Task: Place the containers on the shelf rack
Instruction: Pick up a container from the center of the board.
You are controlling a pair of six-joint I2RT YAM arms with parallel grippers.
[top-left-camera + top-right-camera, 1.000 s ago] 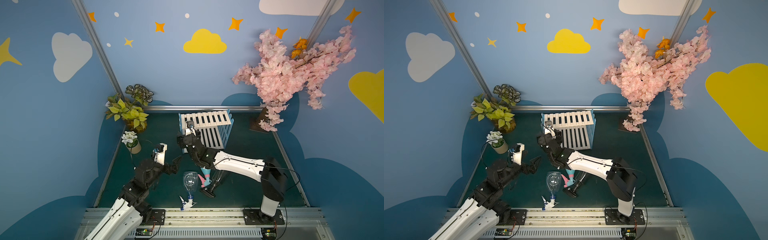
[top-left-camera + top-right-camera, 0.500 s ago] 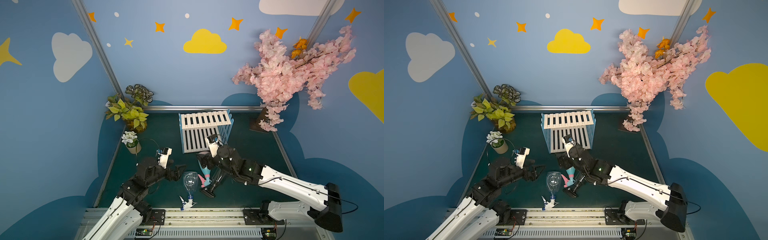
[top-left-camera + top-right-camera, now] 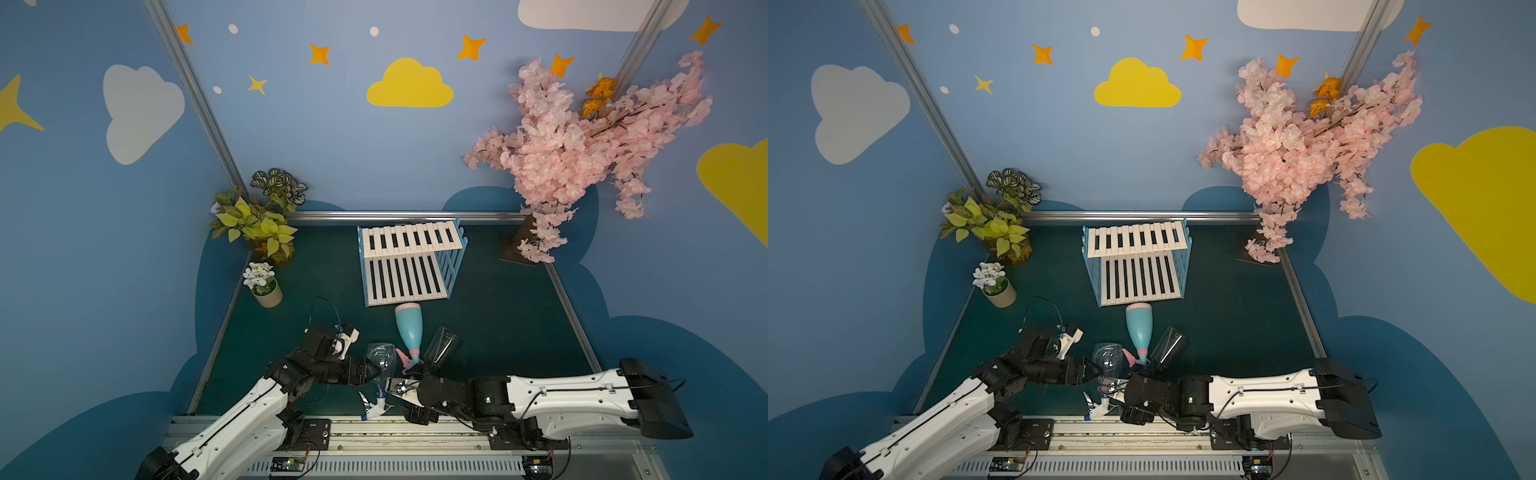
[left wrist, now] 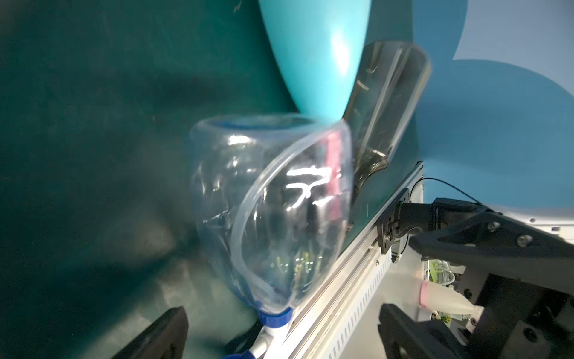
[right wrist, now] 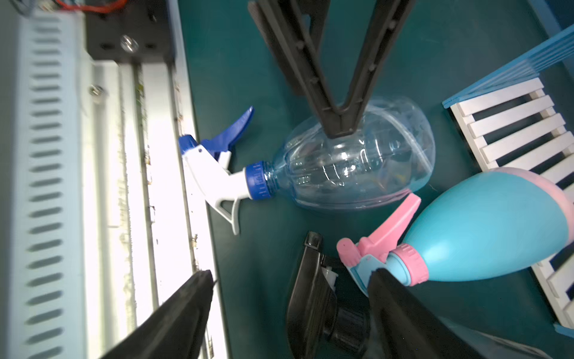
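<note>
the clear plastic spray bottle [image 3: 381, 360] lies on its side near the front edge of the green tabletop [image 3: 498, 324], just ahead of the left gripper [image 4: 279, 310], whose fingers are spread and clasp nothing. its long axis runs front to back: white-blue sprayer [image 5: 211, 174] at the front edge, bulbous base toward the shelf rack [image 3: 405, 274]. just beside it lie the teal bottle [image 3: 409, 328] and the smoky bottle [image 3: 442, 345]. the right gripper [image 5: 290, 273] hangs splayed over the black sprayer [image 5: 310, 298].

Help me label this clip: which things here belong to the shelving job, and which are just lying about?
Job: clear spray bottle, teal spray bottle and dark spray bottle, all lying on their sides; shelf rack.
Just there: leafy potted plants, white-flower pot, pink blossom branch.
</note>
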